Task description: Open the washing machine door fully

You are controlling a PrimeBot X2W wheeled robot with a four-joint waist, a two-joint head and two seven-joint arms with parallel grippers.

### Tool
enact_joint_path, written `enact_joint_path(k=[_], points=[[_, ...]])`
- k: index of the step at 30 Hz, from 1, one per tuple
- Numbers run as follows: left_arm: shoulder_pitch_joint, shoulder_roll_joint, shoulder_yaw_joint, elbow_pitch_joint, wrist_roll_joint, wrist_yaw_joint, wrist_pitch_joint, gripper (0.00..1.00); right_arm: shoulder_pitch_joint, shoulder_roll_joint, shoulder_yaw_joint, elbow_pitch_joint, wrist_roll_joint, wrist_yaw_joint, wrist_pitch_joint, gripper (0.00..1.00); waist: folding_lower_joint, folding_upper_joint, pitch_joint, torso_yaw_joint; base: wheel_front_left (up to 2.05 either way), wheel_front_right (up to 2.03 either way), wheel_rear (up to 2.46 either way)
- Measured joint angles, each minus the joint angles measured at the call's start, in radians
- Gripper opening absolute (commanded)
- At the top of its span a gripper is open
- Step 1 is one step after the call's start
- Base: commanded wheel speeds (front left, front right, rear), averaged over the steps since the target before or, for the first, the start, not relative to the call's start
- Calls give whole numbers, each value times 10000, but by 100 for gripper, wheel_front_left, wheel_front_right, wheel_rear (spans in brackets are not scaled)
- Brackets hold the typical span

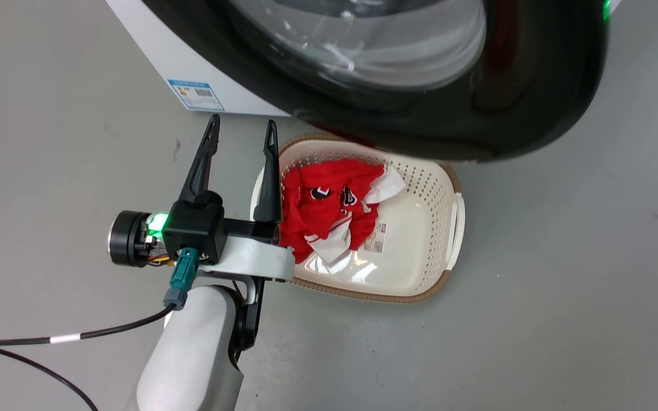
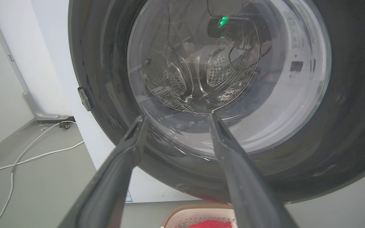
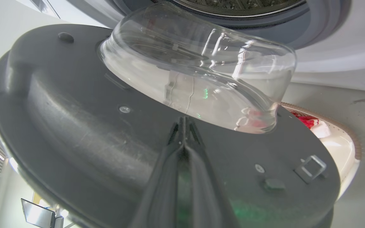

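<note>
The washing machine door [image 1: 534,103] is a glossy black disc with a clear glass centre, swung away from the white machine [image 1: 152,51]. My left gripper [image 1: 242,123] is open and empty, low in front of the door's outer face [image 2: 353,110], with its fingertips [image 2: 143,118] pointing at the glass. My right gripper [image 3: 184,122] is shut with nothing between its fingers. It points at the door's inner face [image 3: 74,126] just below the domed glass bowl [image 3: 201,69]. I cannot tell whether it touches. The drum mouth [image 3: 242,6] shows beyond the door.
A cream laundry basket [image 1: 456,217] holding red and white clothes [image 1: 323,211] sits on the grey floor under the door's lower edge. The door latch hook [image 3: 310,164] sticks out of the inner face. White cables [image 2: 27,158] lie on the floor to the left of the machine.
</note>
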Motion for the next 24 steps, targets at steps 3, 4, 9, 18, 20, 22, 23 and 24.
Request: enact_joint_path(k=[3,4,9,18,20,22,23,24], points=[[166,0,77,35,40,-31,0,100,590,165,38,-318,165,0,155,0,0,0,-308,4,0,0,0],[263,0,105,58,50,-44,0,100,795,236,63,-437,205,0,203,0,0,0,-424,5,0,0,0],[761,42,357,169,136,-205,0,100,1914,604,176,-1051,504,2,343,0,-1,0,-1082,-10,0,0,0],[1420,192,652,261,228,-385,0,100,3247,976,447,-1718,771,2,345,0,-1,0,-2027,-7,0,0,0],[1569,222,709,280,247,-466,0,100,3574,1141,593,-1923,817,2,290,0,-2,0,-2240,17,0,0,0],[1615,222,715,290,259,-470,0,100,3674,1198,639,-1983,830,2,259,0,-1,0,-2295,31,0,0,0],[1654,219,732,303,295,-495,0,100,3872,1313,732,-2092,849,2,222,0,-2,0,-2394,72,0,0,0],[1654,219,732,303,295,-495,0,100,3872,1313,732,-2092,849,2,222,0,-2,0,-2394,72,0,0,0]])
